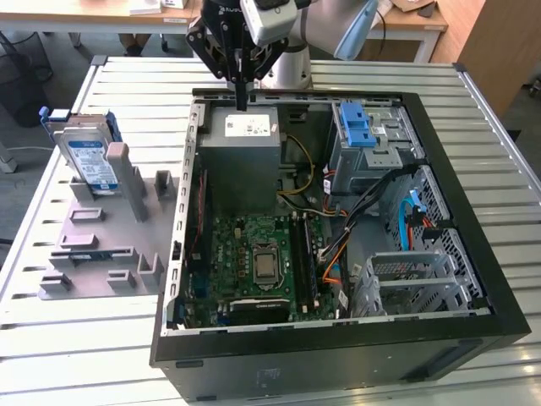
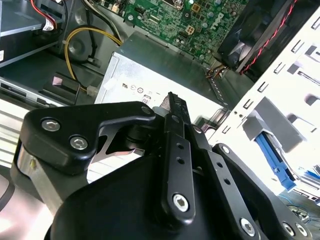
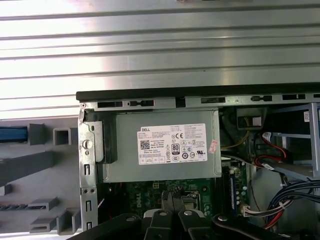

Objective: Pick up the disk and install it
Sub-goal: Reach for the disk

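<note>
The disk (image 1: 91, 159), a silver drive with a white-and-blue label and a blue carrier frame, stands on edge in a grey fixture (image 1: 101, 245) at the exterior view's left, outside the computer case. My gripper (image 1: 243, 105) hangs over the case's back edge, just above the grey power-supply box (image 1: 245, 156), well to the right of the disk. Its black fingers (image 2: 172, 102) are pressed together with nothing between them. In the first wrist view the gripper (image 3: 172, 199) points down at the power-supply box (image 3: 160, 145) and the motherboard below it.
The open computer case (image 1: 338, 334) lies on a slatted metal table (image 1: 51, 338). Inside are the motherboard (image 1: 254, 262), a drive cage with a blue latch (image 1: 358, 127), a metal bracket cage (image 1: 406, 279) and loose cables (image 1: 372, 203).
</note>
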{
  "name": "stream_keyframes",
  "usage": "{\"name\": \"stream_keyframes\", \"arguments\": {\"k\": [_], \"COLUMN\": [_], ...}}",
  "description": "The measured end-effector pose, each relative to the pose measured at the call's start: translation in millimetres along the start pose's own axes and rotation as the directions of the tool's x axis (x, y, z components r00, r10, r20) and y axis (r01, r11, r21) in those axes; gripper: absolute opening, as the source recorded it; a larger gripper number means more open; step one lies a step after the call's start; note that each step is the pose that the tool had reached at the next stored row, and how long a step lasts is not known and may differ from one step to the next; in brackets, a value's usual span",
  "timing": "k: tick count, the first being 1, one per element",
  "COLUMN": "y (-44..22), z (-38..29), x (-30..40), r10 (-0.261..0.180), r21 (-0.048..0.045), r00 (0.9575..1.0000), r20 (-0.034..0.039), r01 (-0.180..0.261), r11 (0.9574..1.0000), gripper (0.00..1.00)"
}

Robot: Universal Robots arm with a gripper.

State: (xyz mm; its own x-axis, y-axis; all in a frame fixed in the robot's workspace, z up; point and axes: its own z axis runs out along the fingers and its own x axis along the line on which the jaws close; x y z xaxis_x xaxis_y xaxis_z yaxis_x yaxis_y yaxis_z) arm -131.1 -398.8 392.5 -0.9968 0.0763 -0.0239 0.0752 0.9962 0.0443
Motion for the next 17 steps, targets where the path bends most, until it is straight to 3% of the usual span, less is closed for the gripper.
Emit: {"name": "stream_keyframes", "arguments": {"k": [17], "y": [-0.5], "z": [-0.2], "x": [6.8], "r10": [0.000], "r21": [0.0000], "r00": [1.0000], "r20": [0.0000], "r01": [0.000], "r11": [1.0000], "gripper": [0.11]}}
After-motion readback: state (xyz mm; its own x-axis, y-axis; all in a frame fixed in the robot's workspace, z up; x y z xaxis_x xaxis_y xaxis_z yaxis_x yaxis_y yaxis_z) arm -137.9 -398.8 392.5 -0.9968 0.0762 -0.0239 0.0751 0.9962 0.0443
